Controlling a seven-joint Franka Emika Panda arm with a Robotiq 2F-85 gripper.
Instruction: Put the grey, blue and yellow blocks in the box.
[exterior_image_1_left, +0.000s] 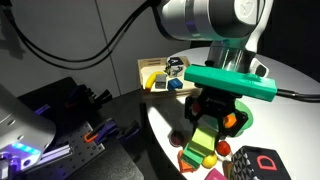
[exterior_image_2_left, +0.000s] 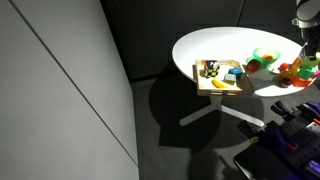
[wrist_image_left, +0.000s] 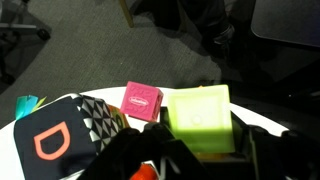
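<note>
Mara: Dark fingers (wrist_image_left: 128, 160) fill the bottom of the wrist view, right against the lens. What sits between them?

Jon: That is the yellow-green block (wrist_image_left: 200, 120). The gripper (wrist_image_left: 195, 150) is clamped on it, with one finger on each side. In an exterior view the same block (exterior_image_1_left: 206, 140) sits in the jaws low over the round white table (exterior_image_1_left: 290, 120). It does not touch the top.

Mara: And just around it?

Jon: A pink block (wrist_image_left: 142, 100) stands on the table near it, clearly apart from it. Next to that is a black box (wrist_image_left: 55, 140) marked with a red D, with black-and-white triangles on its side. The exterior view adds a red ball (exterior_image_1_left: 190, 155) and a small yellow piece (exterior_image_1_left: 210, 160) below the gripper. A teal-green bracket (exterior_image_1_left: 230, 80) sits on the wrist above the fingers.

Mara: Where is the tray?

Jon: The light wooden tray (exterior_image_1_left: 143, 66) lies well apart from the gripper, at the table's edge. The blue block (exterior_image_2_left: 233, 73) lies inside it, beside a curved yellow banana-like toy (exterior_image_2_left: 220, 84). A dark-and-white piece (exterior_image_2_left: 210, 68) is in there too — not the grey block.
</note>
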